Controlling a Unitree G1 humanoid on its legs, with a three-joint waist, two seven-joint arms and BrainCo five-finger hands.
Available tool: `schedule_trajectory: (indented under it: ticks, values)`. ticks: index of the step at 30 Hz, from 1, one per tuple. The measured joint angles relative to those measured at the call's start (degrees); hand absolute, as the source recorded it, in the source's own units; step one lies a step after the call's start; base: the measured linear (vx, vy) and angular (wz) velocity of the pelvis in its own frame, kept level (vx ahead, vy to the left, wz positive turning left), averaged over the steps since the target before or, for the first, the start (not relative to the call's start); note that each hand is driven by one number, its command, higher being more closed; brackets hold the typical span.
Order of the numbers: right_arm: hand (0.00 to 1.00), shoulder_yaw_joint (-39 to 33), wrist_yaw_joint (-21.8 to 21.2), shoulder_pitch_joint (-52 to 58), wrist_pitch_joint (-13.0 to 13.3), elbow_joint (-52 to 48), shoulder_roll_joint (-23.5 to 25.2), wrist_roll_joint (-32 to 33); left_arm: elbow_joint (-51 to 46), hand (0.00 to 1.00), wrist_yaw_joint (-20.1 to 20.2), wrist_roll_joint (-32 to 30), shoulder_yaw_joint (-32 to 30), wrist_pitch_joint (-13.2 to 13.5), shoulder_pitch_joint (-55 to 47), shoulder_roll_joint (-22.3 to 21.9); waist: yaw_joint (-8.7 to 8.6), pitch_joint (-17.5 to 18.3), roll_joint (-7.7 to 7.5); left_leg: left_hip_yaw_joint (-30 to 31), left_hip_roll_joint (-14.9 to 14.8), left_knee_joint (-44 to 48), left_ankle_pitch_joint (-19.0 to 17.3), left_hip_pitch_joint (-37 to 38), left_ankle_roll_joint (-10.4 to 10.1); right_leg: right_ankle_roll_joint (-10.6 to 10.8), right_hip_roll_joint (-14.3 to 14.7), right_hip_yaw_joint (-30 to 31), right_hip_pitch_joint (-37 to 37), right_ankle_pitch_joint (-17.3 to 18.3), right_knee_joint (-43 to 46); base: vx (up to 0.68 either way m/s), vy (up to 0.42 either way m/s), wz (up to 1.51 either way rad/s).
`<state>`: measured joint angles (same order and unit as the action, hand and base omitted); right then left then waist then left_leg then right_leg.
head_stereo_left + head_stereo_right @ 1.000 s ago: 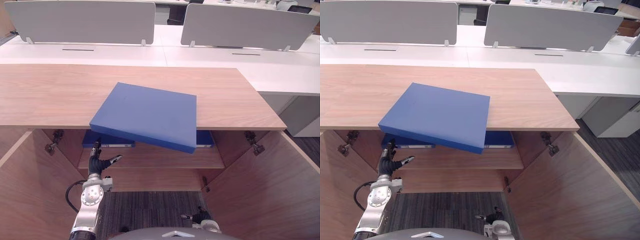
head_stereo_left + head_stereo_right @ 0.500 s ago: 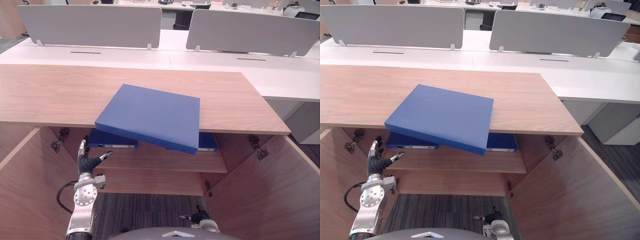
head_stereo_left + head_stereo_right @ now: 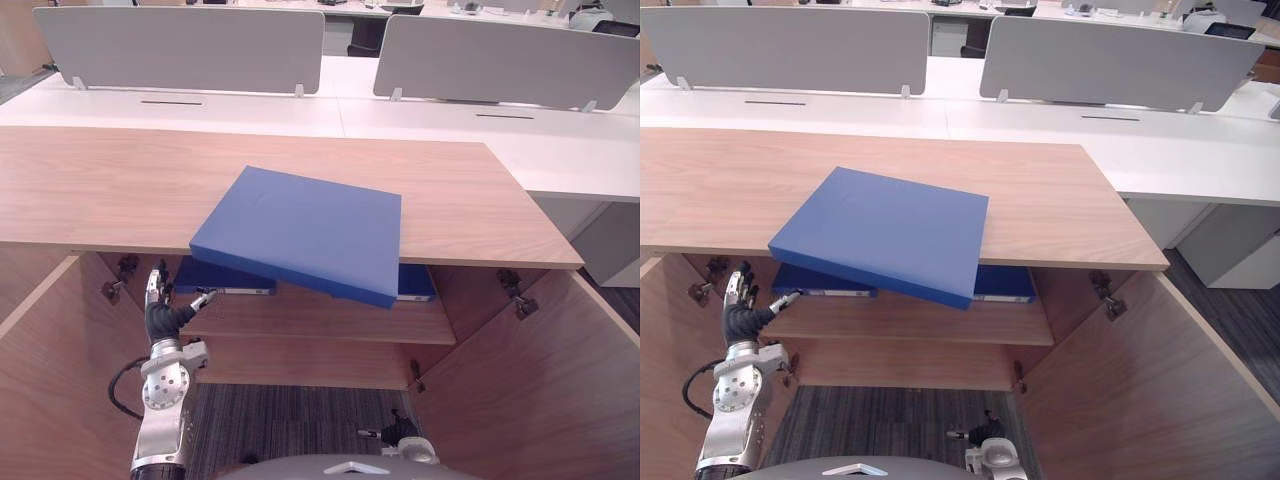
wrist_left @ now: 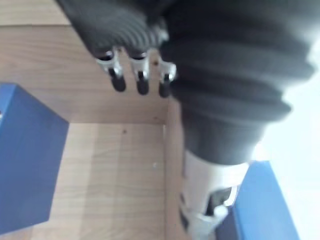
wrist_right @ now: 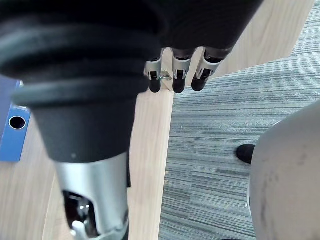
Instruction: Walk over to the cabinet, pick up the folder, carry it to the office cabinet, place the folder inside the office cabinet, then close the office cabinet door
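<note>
Before the open cabinet (image 3: 100, 190), left hand (image 3: 160, 320) points forward, fingers (image 3: 152, 285) loosely spread, holding nothing.

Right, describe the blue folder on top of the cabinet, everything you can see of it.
The blue folder is a thick, flat rectangle with a plain matte cover and no visible label. It lies closed on the wooden cabinet top, turned askew, its near edge overhanging the front above the open compartment. Only the cabinet top touches it; the open left hand is lower left, apart from it.
</note>
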<state>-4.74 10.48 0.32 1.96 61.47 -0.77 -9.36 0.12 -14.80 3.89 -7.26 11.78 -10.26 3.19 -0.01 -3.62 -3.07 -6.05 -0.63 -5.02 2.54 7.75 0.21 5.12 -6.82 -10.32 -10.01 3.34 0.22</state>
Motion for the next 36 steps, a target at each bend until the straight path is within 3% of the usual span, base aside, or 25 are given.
schedule_trajectory:
  ticks: [15,23,27,36]
  values:
    - [0.00,-0.57,-0.21,-0.36,-1.11,0.08,-0.02,0.04,-6.48,0.00,-0.84,0.53,-1.59,0.94,0.62,0.41,0.00,-0.31,0.06,-0.30,-0.08,0.00,-0.05,1.30,-0.04,-0.02,0.01,0.28,-1.04,0.22,0.35,0.00,-0.002,0.00]
    - [0.00,-0.54,-1.30,-0.42,-1.15,0.14,-0.08,0.07,-8.78,0.00,2.57,0.12,1.66,0.96,2.05,3.83,-0.05,-0.28,0.09,-0.39,-0.17,0.00,-0.09,1.32,-0.09,-0.47,0.09,0.44,-0.96,0.54,0.24,-0.01,-0.004,0.00]
    - [0.00,-0.50,-1.75,-0.50,-1.18,0.20,-0.29,0.07,-10.70,0.00,3.55,-0.74,2.64,1.01,4.34,6.70,-0.05,-0.14,0.12,-0.49,-0.18,0.00,-0.09,1.31,-0.09,-0.45,0.13,0.51,-0.97,0.52,0.22,0.00,0.000,0.00]
    - [0.00,-0.54,-2.78,-0.57,-1.09,1.35,-1.49,0.09,-13.02,0.00,5.26,-3.78,3.31,1.46,12.71,18.72,-0.03,1.29,0.47,-1.99,-0.48,0.03,-0.35,0.51,-0.45,-0.13,0.36,2.14,0.38,-0.29,0.44,0.01,0.000,-0.09]
